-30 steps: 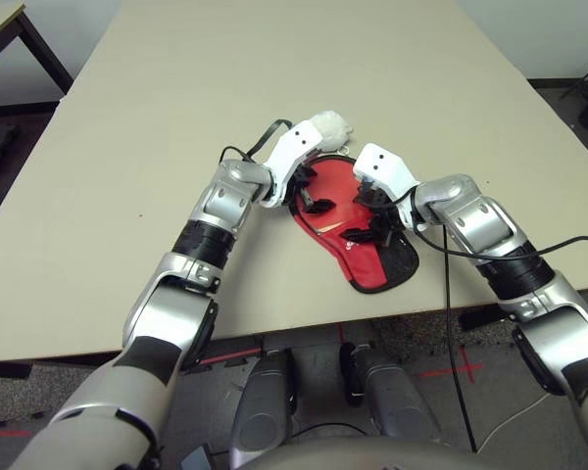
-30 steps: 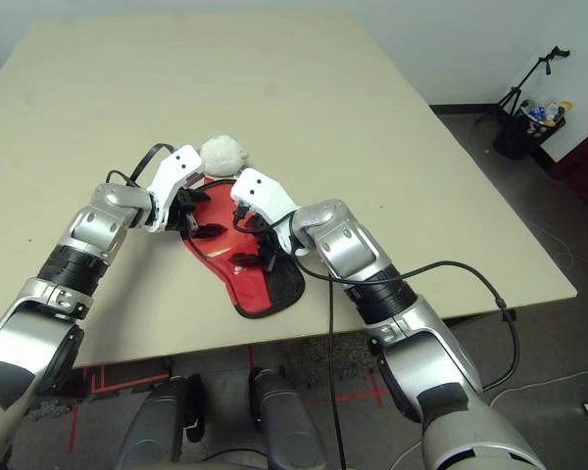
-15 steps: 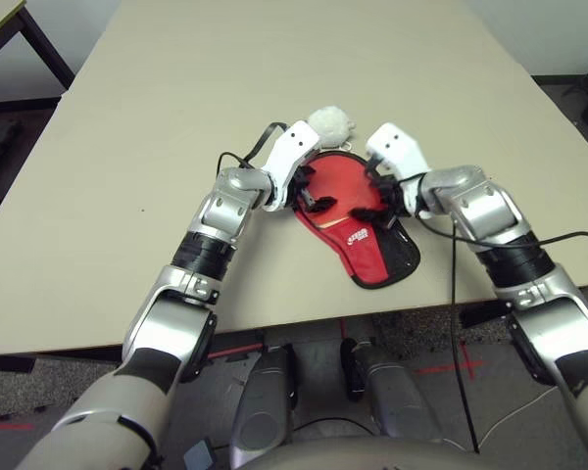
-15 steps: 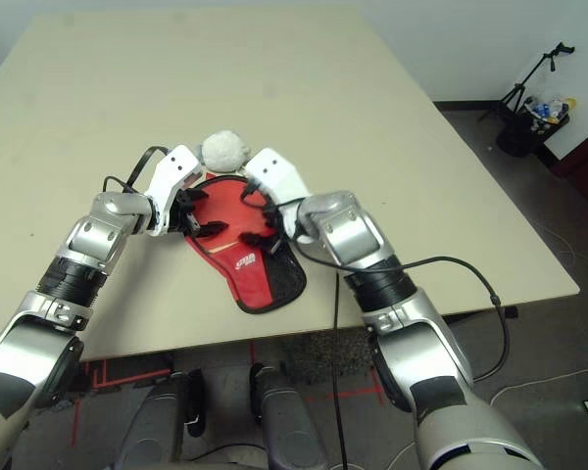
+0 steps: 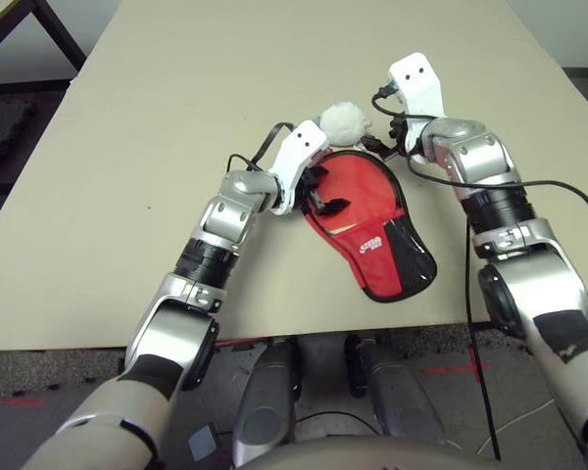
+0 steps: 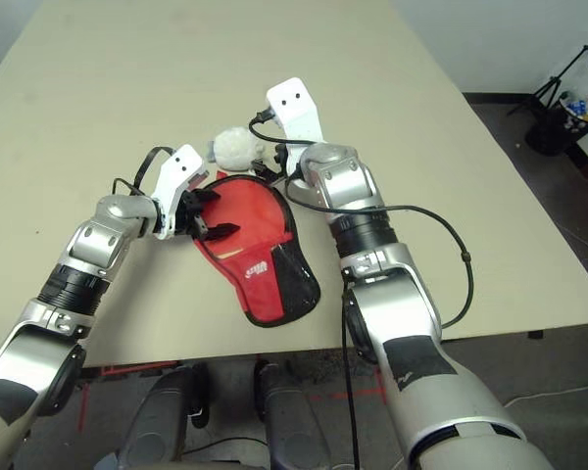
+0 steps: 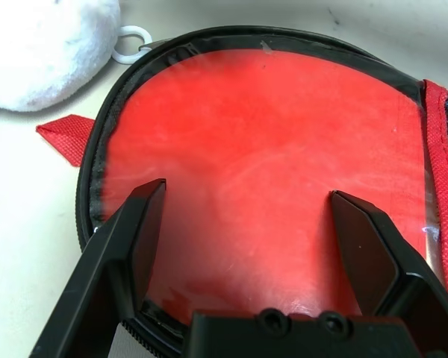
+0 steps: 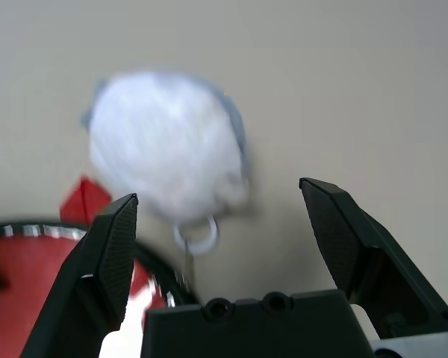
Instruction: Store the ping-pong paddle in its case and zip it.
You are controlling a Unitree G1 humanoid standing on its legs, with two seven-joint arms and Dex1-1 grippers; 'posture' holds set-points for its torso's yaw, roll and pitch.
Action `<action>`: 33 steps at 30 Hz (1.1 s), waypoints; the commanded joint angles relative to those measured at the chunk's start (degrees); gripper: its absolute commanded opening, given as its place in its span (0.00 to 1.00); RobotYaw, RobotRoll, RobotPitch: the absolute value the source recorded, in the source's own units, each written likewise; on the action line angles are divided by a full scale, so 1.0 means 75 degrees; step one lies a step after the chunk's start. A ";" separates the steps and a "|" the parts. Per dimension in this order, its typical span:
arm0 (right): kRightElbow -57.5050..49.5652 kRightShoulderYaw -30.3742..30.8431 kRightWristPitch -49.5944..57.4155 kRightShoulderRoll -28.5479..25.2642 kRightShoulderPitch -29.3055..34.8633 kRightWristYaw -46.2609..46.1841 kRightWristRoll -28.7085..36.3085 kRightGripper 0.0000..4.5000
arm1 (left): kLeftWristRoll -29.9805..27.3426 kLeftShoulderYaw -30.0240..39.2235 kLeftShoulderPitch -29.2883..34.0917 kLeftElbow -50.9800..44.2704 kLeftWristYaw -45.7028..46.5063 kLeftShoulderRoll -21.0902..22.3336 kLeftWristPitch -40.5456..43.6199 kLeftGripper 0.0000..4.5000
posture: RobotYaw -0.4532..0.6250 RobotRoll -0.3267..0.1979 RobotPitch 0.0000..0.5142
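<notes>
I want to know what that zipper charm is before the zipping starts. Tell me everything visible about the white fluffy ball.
The white fluffy ball is a round, soft plush pom-pom. It lies on the beige table just beyond the rounded far end of the red fabric paddle-shaped case with black zipper edging. A small white ring at its base links it toward that zipper edge. The open right gripper points at it without touching; the open left gripper hangs over the case instead.

The case (image 5: 377,235) is red with black zipper edging, a black mesh pocket and a white logo; the fluffy ball (image 5: 342,119) is white; the desk (image 5: 176,98) is beige.
</notes>
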 commanded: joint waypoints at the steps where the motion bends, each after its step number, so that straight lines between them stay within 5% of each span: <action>1: 0.1289 -0.0088 -0.1027 0.0197 -0.0575 -0.0137 -0.0187 1.00 | 0.0340 -0.0576 0.0517 0.0473 0.0306 -0.0057 0.0505 1.00 | 0.54 0.62 0.51; 9: 0.2799 -0.0189 -0.1962 0.0546 -0.1217 -0.0310 -0.0388 1.00 | 0.0323 -0.0707 0.0522 0.0378 0.0403 -0.0231 0.0582 1.00 | 0.54 0.62 0.50; 23: 0.3557 -0.0334 -0.2006 0.0686 -0.1150 -0.0792 -0.0698 1.00 | 0.0302 -0.0907 0.0531 0.0189 0.0425 -0.0344 0.0672 1.00 | 0.56 0.62 0.50; 26: 0.3603 -0.0353 -0.2009 0.0665 -0.1091 -0.0911 -0.0776 0.87 | 0.0302 -0.0918 0.0525 0.0150 0.0429 -0.0333 0.0689 1.00 | 0.56 0.62 0.49; 33: 0.3612 -0.0499 -0.2061 0.0562 -0.1091 -0.1196 -0.0822 0.38 | 0.0312 -0.0909 0.0450 0.0232 0.0424 -0.0313 0.0634 1.00 | 0.56 0.62 0.49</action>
